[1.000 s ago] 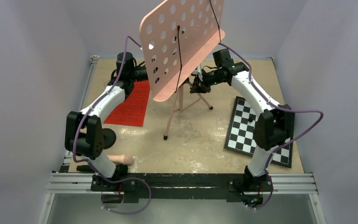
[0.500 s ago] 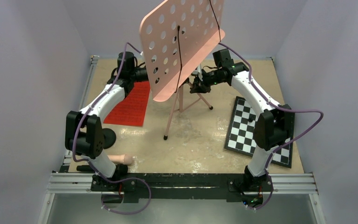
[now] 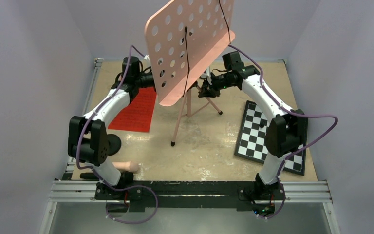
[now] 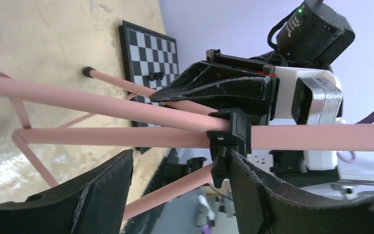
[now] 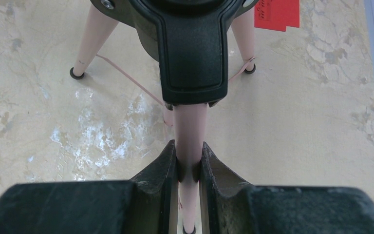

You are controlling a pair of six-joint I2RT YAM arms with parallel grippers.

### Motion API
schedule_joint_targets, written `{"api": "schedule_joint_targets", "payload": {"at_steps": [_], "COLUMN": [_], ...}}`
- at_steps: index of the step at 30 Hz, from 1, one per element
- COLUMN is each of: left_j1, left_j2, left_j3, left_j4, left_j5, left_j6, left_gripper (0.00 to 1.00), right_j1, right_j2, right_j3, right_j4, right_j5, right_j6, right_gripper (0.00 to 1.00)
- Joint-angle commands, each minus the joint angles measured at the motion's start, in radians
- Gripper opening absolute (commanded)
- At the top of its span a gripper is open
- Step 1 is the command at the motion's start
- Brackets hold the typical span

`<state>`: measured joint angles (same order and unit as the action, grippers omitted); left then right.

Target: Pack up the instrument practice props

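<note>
Fingers (image 5: 171, 170) of the right gripper (image 5: 190, 168) are closed on a pink tripod leg of the music stand (image 5: 190, 131). One pad sits on each side, just below the black hub where the tripod legs splay. Fingers (image 4: 102, 195) of the left gripper (image 4: 180, 161) stand wide apart and grip nothing. The stand's tube and its black clamp collar (image 4: 230, 136) run crosswise just beyond the tips, with the collar nearer one finger. A finger of the right gripper shows on the far side of the same tube.

Seen from overhead, the stand is upright on its legs toward the far edge of the table (image 3: 204, 156), roughly midway between the left and right edges. Its perforated desk (image 3: 190, 48) is tilted and masks the left gripper's tips.

Red pages (image 3: 137, 109) lie flat left of the stand, toward the left edge and apart from its legs. Pink rod (image 3: 126, 166) lies at the near-left corner beside the left arm's base, with a black round base (image 3: 113, 144) just beyond it; whether the two are joined cannot be told. Checkerboard (image 3: 269, 136) lies along the right edge, partly under the right arm. Room for movement lies between the stand's front leg and the near edge.
</note>
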<state>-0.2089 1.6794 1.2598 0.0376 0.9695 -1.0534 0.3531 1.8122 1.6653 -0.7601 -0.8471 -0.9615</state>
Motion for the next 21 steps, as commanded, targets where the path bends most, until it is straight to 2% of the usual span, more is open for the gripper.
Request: {"api": "schedule_joint_targets", "payload": {"at_steps": [1, 5, 9, 15, 18, 21], "left_j1": [0.068, 0.073, 0.075, 0.070, 0.020, -0.014], "left_j2": [-0.009, -0.081, -0.221, -0.349, -0.412, -0.450], "left_j3": [0.015, 0.015, -0.099, -0.235, -0.346, -0.460], "left_j4": [-0.122, -0.119, 0.004, 0.057, 0.151, 0.321], "left_j5": [-0.197, -0.194, -0.184, -0.139, -0.133, -0.126], "left_j6": [0.282, 0.494, 0.801, 1.217, 1.482, 1.726], "left_gripper": [0.74, 0.73, 0.73, 0.75, 0.75, 0.77], "right_j1": [0.000, -0.001, -0.001, 0.000, -0.002, -0.001], "right_j2": [-0.002, -0.004, 0.001, 0.009, 0.006, 0.003], "right_j3": [-0.032, -0.024, -0.006, 0.021, 0.016, 0.014], "right_j4": [0.005, 0.007, -0.015, -0.026, -0.025, -0.040], "right_j5": [0.092, 0.094, 0.094, 0.097, 0.103, 0.109], "right_j6": [-0.034, -0.033, -0.051, -0.059, -0.054, -0.064], "right_gripper": [0.00, 0.00, 0.00, 0.00, 0.00, 0.00]}}
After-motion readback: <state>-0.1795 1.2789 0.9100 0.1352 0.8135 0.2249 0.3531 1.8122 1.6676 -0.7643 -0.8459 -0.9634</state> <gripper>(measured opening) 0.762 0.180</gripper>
